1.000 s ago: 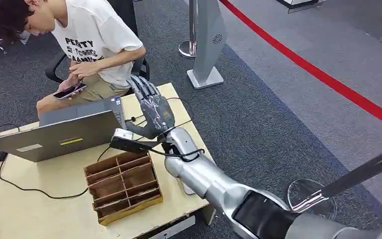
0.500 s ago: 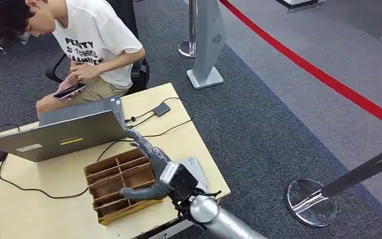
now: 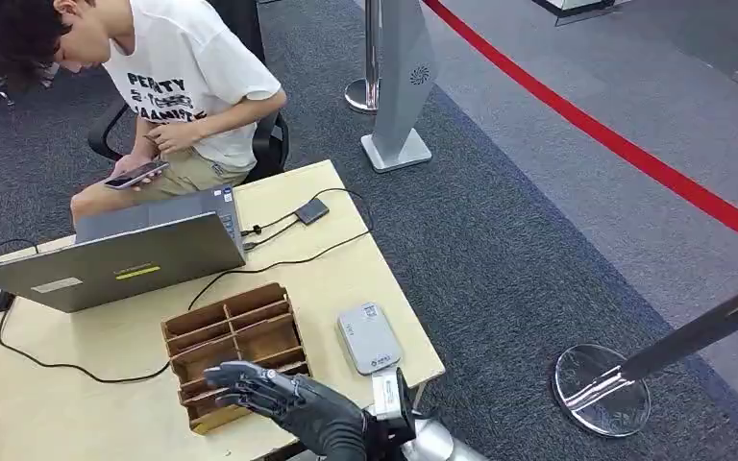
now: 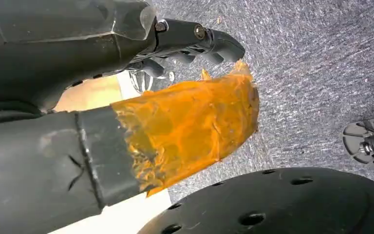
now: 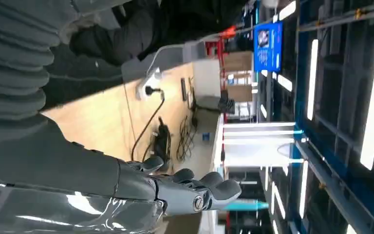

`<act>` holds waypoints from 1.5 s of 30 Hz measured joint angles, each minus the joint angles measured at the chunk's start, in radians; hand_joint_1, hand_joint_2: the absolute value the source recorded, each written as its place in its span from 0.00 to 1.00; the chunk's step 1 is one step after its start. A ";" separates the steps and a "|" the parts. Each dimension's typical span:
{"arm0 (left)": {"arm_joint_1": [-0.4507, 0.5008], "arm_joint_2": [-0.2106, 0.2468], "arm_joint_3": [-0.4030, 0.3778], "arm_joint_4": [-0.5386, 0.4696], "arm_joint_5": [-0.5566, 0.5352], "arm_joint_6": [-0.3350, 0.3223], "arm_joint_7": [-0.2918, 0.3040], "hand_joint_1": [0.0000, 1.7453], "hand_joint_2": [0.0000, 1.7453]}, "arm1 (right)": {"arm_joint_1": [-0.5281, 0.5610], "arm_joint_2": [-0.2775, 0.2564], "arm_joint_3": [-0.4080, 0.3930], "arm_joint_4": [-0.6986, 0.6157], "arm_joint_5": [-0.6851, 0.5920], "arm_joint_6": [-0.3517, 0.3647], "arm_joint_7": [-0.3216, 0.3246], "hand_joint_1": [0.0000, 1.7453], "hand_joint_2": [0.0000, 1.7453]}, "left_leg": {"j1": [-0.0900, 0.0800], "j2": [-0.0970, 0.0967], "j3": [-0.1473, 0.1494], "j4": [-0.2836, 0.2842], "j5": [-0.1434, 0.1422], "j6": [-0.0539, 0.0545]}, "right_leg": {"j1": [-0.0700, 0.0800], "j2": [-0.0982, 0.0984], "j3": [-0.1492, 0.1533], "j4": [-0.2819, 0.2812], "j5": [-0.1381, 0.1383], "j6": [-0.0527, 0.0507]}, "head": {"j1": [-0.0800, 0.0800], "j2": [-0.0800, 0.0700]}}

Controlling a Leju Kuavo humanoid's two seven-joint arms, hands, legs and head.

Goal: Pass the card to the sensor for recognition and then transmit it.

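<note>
Right hand [image 3: 298, 408] is hovering at the table's [image 3: 86, 403] near edge, fingers [image 3: 240, 379] spread and holding nothing, tips reaching over the brown divider box [image 3: 235, 351]. Grey sensor [image 3: 368, 336] is lying just beside the fingers, apart from them. Left hand [image 4: 126, 97] is hanging over carpet, fingers open; can't tell where the card is.

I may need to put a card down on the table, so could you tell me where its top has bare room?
Bare wood lies between the wooden organizer and the grey sensor, and at the table corner past the black box. It is crowded around the laptop with its cables. The right hand hovers at the near edge.
</note>
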 joint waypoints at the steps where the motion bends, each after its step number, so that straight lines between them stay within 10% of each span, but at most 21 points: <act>1: 0.000 0.000 0.000 0.000 0.000 0.000 0.000 0.00 0.00 | 0.002 -0.005 0.007 0.000 -0.002 0.012 -0.001 0.00 0.00 | 0.000 0.000 0.000 0.000 0.000 0.000 | 0.000 0.000 0.000 0.000 0.000 0.000 | 0.000 0.000; 30: -0.004 0.000 0.000 0.000 0.000 -0.011 0.009 0.00 0.00 | 0.009 -0.080 0.096 0.000 -0.100 0.130 -0.003 0.00 0.00 | 0.000 0.000 0.000 0.000 0.000 0.000 | 0.000 0.000 0.000 0.000 0.000 0.000 | 0.000 0.000; 31: -0.004 0.000 0.000 0.000 0.000 -0.011 0.009 0.00 0.00 | 0.009 -0.081 0.096 0.000 -0.100 0.130 -0.003 0.00 1.00 | 0.000 0.000 0.000 0.000 0.000 0.000 | 0.000 0.000 0.000 0.000 0.000 0.000 | 0.000 0.000; 39: -0.004 0.001 0.000 0.000 0.000 -0.014 0.000 0.00 0.00 | 0.009 -0.085 0.095 0.000 -0.040 0.062 0.011 0.00 1.00 | 0.000 0.000 0.000 0.000 0.000 0.000 | 0.000 0.000 0.000 0.000 0.000 0.000 | 0.000 0.000; 45: -0.004 0.001 0.002 0.000 0.000 0.000 -0.003 0.00 0.00 | 0.008 -0.085 0.073 -0.015 0.216 -0.218 0.031 0.00 1.00 | 0.000 0.000 0.000 0.000 0.000 0.000 | 0.000 0.000 0.000 0.000 0.000 0.000 | 0.000 0.000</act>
